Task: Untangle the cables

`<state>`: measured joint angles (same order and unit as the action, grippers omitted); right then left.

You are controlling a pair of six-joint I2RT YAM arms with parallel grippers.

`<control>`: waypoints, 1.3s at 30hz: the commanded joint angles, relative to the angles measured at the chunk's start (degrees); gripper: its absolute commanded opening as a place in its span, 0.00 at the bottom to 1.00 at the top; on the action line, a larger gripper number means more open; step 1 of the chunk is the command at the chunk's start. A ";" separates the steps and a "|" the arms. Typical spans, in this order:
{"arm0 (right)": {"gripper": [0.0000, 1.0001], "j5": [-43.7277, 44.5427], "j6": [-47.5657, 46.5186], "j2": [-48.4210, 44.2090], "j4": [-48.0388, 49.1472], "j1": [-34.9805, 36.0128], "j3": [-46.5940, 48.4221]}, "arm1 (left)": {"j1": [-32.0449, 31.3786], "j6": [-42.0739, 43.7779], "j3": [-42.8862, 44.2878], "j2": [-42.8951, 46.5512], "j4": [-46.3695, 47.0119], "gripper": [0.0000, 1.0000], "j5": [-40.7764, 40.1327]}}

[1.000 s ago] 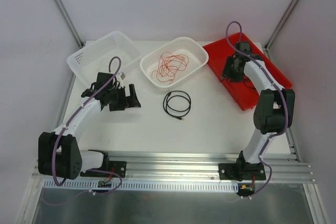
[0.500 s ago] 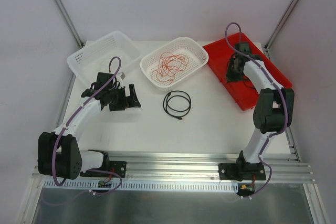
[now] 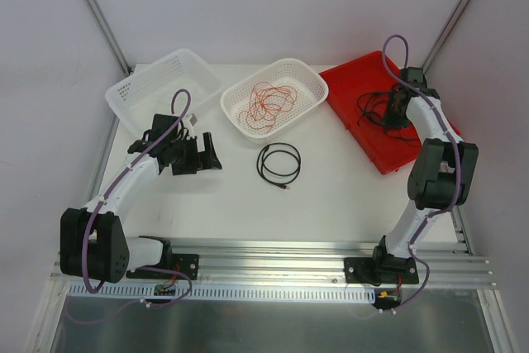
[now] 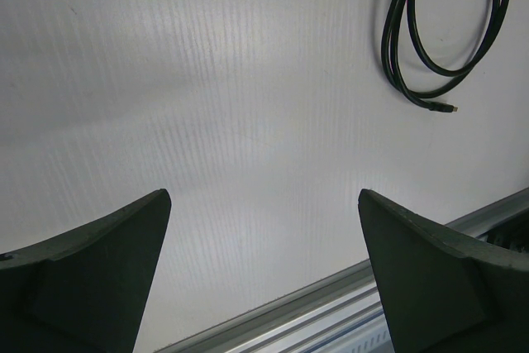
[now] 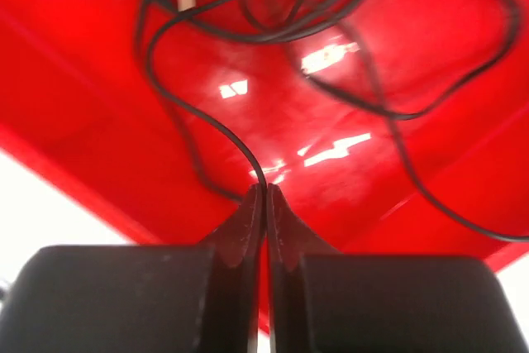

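Lena: Rightward is where the right hand (image 3: 397, 110) has swung since a second ago, from the left part of the red tray (image 3: 372, 150) toward its right side. What is it holding?

Tom: Its fingers are pressed together on one thin black strand (image 5: 248, 155), plain to see from the wrist. From the pinch, the strand runs away into the black cable tangle (image 3: 372, 109) lying in the tray.

Lena: Which way does the tangle lie from the hand?

Tom: To its left in the overhead view, just beside it. The strand's length runs roughly right to left between them. I judge that any further pull should go rightward along that line, away from the knot.

Lena: And the left hand (image 3: 207, 151)?

Tom: Spread wide, holding nothing, over the table (image 3: 331, 204) and well apart from the tray. The coiled black cable (image 3: 278, 163) lies nearer to it, and the red wire (image 3: 269, 105) sits in the middle basket (image 3: 235, 121). The right arm is clearly the nearer one to the tangle.
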<state>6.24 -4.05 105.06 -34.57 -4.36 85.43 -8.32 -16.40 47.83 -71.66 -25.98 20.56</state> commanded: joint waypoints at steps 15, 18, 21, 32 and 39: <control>0.03 -4.20 -2.01 10.95 1.43 -4.61 4.91 | -0.38 1.29 0.77 0.12 -0.21 0.98 1.59; 0.03 -5.71 -1.92 11.66 1.96 -3.38 7.12 | -0.38 1.29 0.77 -0.23 -0.13 0.98 1.50; 0.08 -7.54 -1.75 12.54 1.70 -1.88 9.93 | -0.38 1.29 0.68 -0.50 -0.21 0.98 1.33; 0.64 0.78 -1.13 4.03 4.24 -2.23 6.51 | -0.38 1.29 0.77 -0.85 -0.30 0.98 1.59; 0.63 6.59 0.71 -1.08 7.15 -6.09 1.41 | -0.38 1.29 0.77 -0.50 -0.39 0.98 1.68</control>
<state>8.95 -4.78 107.68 -29.76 -8.38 87.29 -8.32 -16.40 47.83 -72.03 -26.00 20.58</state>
